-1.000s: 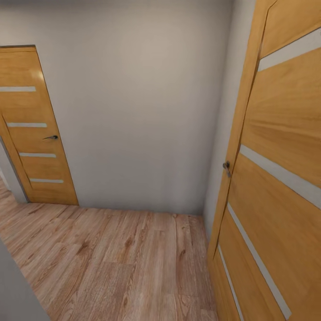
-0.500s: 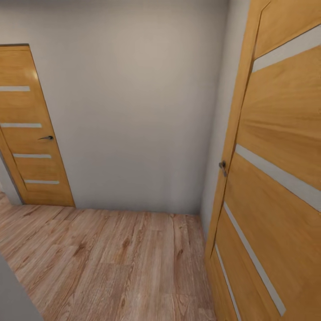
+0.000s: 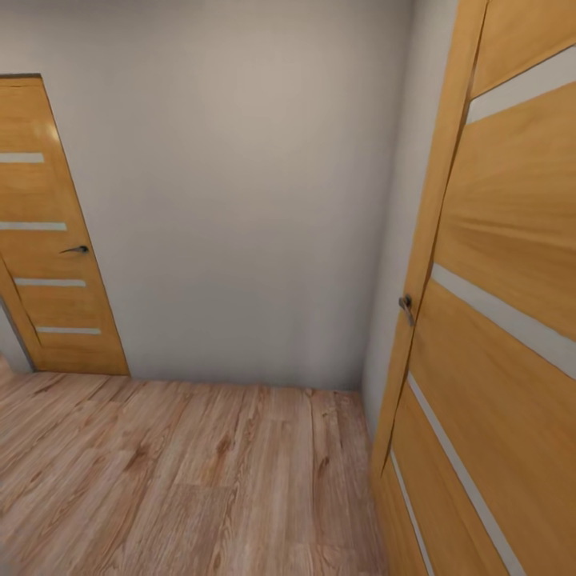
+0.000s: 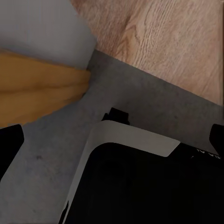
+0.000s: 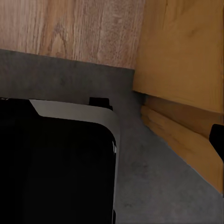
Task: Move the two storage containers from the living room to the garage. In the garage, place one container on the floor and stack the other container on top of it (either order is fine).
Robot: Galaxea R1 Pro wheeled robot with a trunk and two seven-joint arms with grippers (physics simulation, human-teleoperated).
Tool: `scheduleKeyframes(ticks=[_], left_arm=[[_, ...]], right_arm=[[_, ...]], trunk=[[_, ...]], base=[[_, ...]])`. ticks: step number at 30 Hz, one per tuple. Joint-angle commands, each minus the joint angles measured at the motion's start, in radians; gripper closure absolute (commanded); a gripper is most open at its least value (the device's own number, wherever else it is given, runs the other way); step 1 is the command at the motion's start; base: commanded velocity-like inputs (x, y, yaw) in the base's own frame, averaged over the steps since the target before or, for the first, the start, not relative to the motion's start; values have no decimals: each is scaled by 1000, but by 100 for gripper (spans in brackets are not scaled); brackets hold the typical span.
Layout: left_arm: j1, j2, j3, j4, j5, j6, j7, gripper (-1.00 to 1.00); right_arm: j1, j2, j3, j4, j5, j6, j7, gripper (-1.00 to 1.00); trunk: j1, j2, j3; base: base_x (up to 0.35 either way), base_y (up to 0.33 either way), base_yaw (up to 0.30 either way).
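Observation:
The two storage containers are out of view. In the head view I face a hallway corner with a light wood-plank floor (image 3: 200, 480) and a pale grey wall (image 3: 240, 200). In the left wrist view my left gripper (image 4: 112, 144) is open, its dark fingertips (image 4: 9, 144) at the picture's edges and nothing between them. It hangs above my black base (image 4: 140, 186) and dark grey concrete floor (image 4: 46, 154). My right gripper (image 5: 112, 140) looks open too, with one fingertip (image 5: 217, 140) at the edge, over the same concrete floor (image 5: 158, 177).
An orange wooden door (image 3: 496, 320) with a metal handle (image 3: 406, 304) stands open very close on my right. A second shut door (image 3: 48, 240) is at the far left. In both wrist views the concrete meets wood planks (image 4: 177, 42) beside door wood (image 5: 182, 51).
The whole head picture has shifted, so the camera moved. The left door sits further left and the grey wall edge at the lower left has left the picture.

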Motion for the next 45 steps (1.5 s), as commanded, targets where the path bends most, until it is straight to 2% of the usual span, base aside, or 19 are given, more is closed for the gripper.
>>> scheduleKeyframes(ticks=[1, 45], left_arm=[[-1, 0, -9, 0, 8, -2, 2, -100], [-1, 0, -8, 0, 8, -2, 3, -100]], right_arm=[[-1, 0, 9, 3, -9, -6, 0, -100], [-1, 0, 14, 3, -13, -5, 0, -100]], trunk=[[1, -1, -1], [1, -1, -1]], base=[[314, 0, 0], [315, 0, 0]])
